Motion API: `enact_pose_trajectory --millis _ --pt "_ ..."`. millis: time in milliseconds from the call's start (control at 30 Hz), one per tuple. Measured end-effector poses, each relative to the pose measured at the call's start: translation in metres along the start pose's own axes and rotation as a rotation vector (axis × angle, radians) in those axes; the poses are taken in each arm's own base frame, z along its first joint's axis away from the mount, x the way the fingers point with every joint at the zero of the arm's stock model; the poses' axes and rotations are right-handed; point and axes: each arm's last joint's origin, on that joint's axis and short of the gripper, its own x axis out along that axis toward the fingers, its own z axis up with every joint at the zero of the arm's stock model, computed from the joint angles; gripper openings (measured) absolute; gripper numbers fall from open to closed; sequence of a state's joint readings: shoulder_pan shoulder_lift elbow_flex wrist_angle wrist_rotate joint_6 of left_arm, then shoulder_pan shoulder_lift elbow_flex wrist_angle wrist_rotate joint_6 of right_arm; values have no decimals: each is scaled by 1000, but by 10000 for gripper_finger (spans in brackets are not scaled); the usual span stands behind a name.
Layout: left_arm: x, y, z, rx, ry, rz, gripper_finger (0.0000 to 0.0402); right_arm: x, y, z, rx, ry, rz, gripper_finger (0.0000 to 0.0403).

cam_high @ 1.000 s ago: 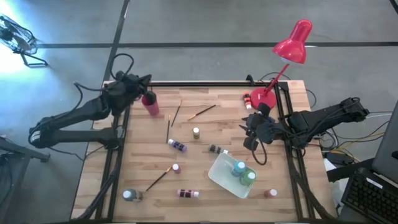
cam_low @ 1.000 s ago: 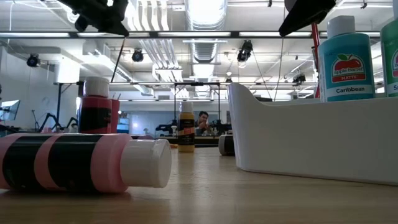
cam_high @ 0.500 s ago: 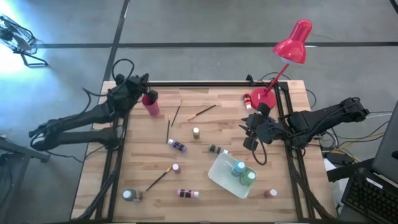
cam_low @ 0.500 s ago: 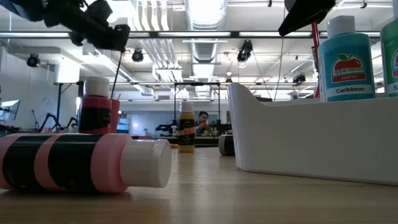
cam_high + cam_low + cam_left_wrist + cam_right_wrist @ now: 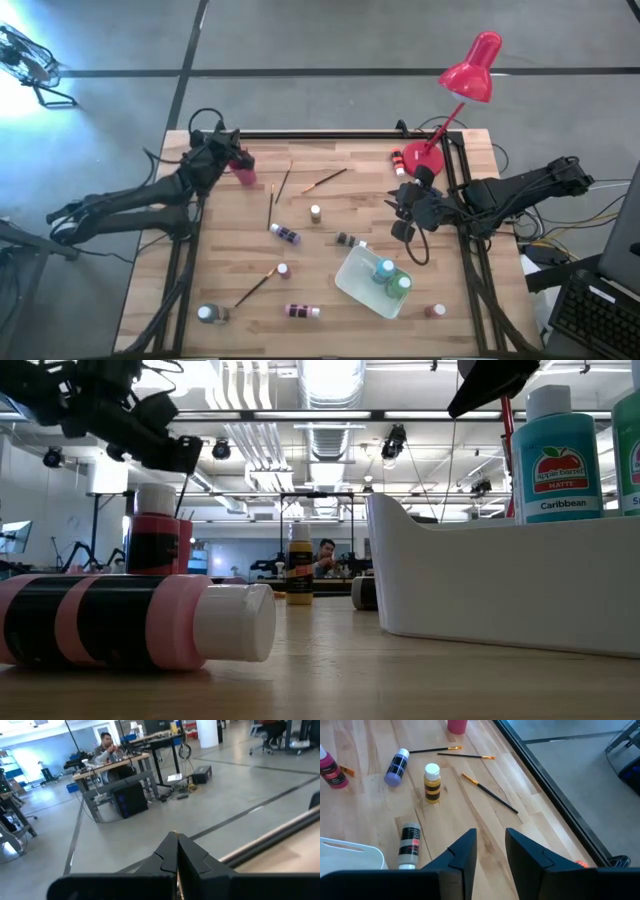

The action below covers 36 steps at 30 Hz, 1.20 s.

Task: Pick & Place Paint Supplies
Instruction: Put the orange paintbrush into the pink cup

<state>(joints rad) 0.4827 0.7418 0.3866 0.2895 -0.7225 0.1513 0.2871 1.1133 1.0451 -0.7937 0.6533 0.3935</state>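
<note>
Pink cup (image 5: pixel 243 167) at the table's (image 5: pixel 330 215) far-left corner is below the closed left gripper (image 5: pixel 222 152) (right gripper (image 5: pixel 403 203), parted, is farther).

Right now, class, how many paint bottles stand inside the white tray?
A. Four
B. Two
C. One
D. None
B: the high view shows just two bottles in the white tray, a teal bottle and a green bottle, while every other bottle sits out on the table.
</note>
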Motion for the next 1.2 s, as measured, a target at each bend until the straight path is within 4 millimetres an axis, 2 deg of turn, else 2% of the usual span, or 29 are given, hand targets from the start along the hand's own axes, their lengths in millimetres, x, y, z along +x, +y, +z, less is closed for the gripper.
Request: enact_pose_trajectory --millis 600,933,1200 --pt "-6 -4 -55 -85 14 -52 0 0 1 1 9 -12 4 147" --pt "-7 -6 -61 -53 24 -94 2 0 1 2 14 -17 6 147" --pt "-7 -6 -61 -34 25 -116 59 -2 0 5 20 -25 10 125"
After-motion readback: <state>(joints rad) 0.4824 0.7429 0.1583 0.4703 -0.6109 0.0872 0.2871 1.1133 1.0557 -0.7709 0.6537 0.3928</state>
